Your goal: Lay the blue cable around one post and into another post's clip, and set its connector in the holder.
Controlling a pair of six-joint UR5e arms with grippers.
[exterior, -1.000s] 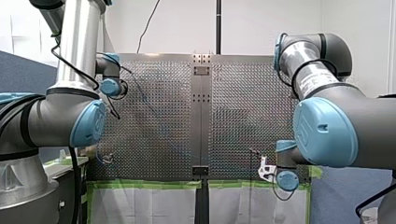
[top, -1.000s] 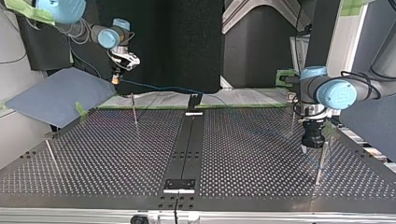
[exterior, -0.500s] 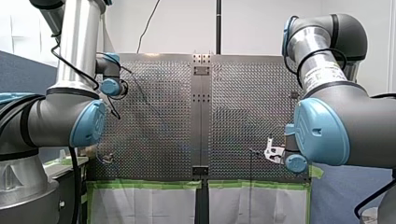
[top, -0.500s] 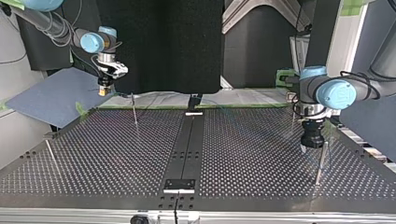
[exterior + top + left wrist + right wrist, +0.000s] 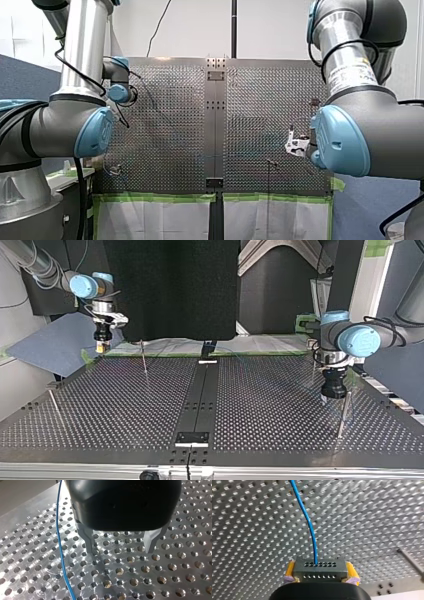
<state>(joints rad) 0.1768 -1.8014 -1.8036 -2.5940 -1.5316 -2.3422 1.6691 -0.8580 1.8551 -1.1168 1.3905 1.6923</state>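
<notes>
Since one second ago, my right gripper (image 5: 101, 346) has travelled toward the top view's left and risen near the far left corner of the perforated metal table (image 5: 280, 405). Its yellow pads (image 5: 350, 570) pinch the connector (image 5: 320, 570), a grey rectangular block with two rows of small holes, its long axis lying across the fingers. The thin, smooth blue cable (image 5: 308, 522) leaves the upper row and runs ahead over the table in a slight curve. My left gripper (image 5: 120, 551), near the table's right edge in the top view, holds its metal fingers (image 5: 88, 540) spread, with the cable just beside them.
</notes>
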